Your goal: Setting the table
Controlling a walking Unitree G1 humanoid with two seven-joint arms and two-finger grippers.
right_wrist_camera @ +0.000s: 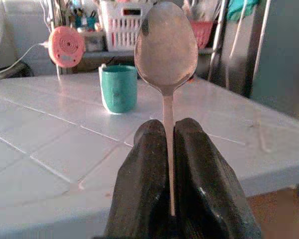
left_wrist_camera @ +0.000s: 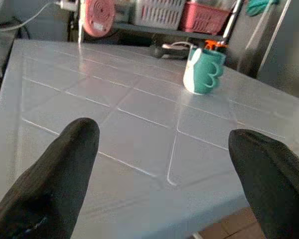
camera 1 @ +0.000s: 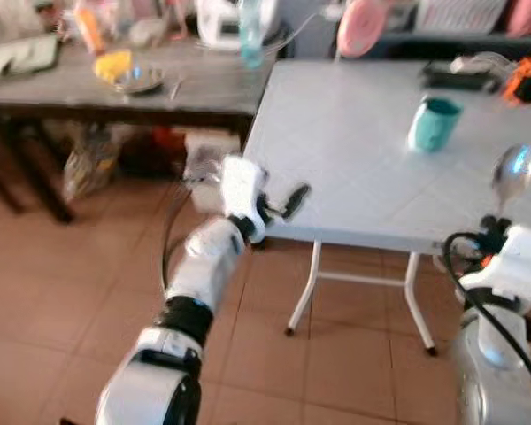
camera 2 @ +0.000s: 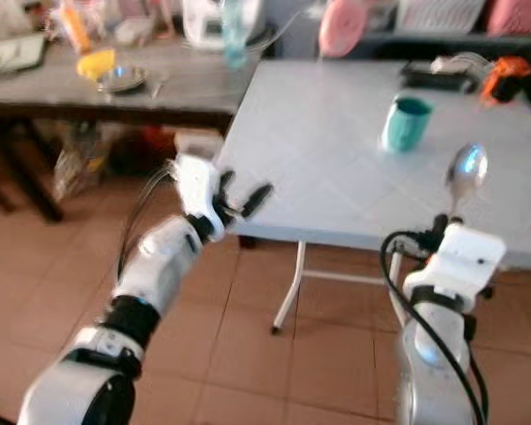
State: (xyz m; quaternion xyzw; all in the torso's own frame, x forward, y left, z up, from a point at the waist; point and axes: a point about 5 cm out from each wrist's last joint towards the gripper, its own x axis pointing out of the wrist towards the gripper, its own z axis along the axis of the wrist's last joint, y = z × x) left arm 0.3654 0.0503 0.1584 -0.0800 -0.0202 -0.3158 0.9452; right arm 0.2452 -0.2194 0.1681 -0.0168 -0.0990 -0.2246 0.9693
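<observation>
— Where is the left end effector [camera 1: 283, 205]?
— Centre-left of the frame, arm stretched forward, fingers spread apart.
— And the right end effector [right_wrist_camera: 170, 149]?
— Lower right, fingers pinched together, pointing up.

no readable text, labels or numbers

A white folding table [camera 1: 354, 177] with thin metal legs stands on a terracotta tile floor [camera 1: 71, 292]. To its left a dark wooden table [camera 1: 115, 93] carries clutter; behind are baskets [left_wrist_camera: 162, 11] on a shelf
</observation>
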